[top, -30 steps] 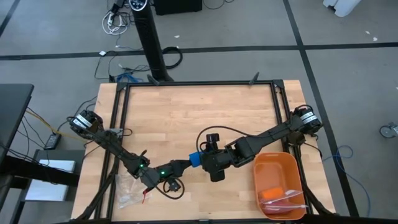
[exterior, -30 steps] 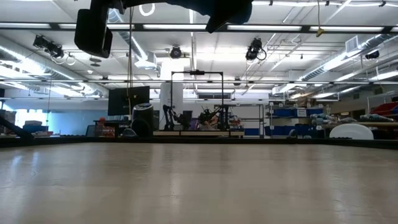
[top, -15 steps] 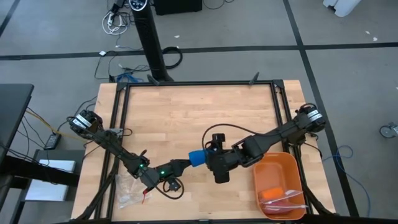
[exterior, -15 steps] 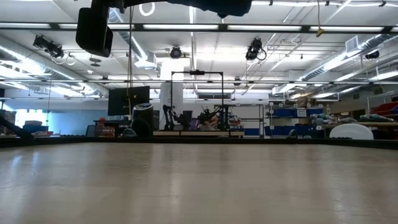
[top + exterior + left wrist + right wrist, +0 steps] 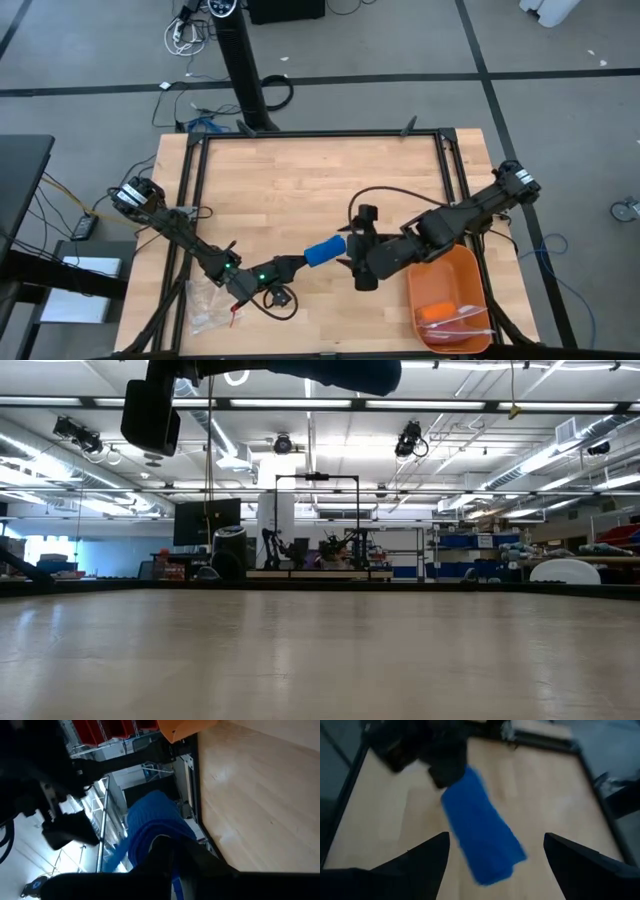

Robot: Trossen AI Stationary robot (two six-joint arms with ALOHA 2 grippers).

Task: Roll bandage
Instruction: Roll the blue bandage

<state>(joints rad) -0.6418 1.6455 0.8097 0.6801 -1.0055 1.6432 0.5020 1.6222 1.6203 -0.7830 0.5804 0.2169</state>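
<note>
My left hand (image 5: 300, 264) pinches end of bright blue soft rolled fabric bandage (image 5: 324, 250) — light, squashy; right hand (image 5: 352, 262) spread wide, empty — regrip mid-roll.

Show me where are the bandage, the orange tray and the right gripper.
bandage (image 5: 323, 251), high view, middle of the blue roll
orange tray (image 5: 470, 262), high view, its rim
right gripper (image 5: 349, 258), high view, between its open fingertips

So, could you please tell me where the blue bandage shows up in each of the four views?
High view: the bandage is just left of centre, near the table's front edge.
Low view: not identifiable.
Left wrist view: centre, gripped.
Right wrist view: centre, between the open jaws.
Shared landmark: the wooden table.
</note>
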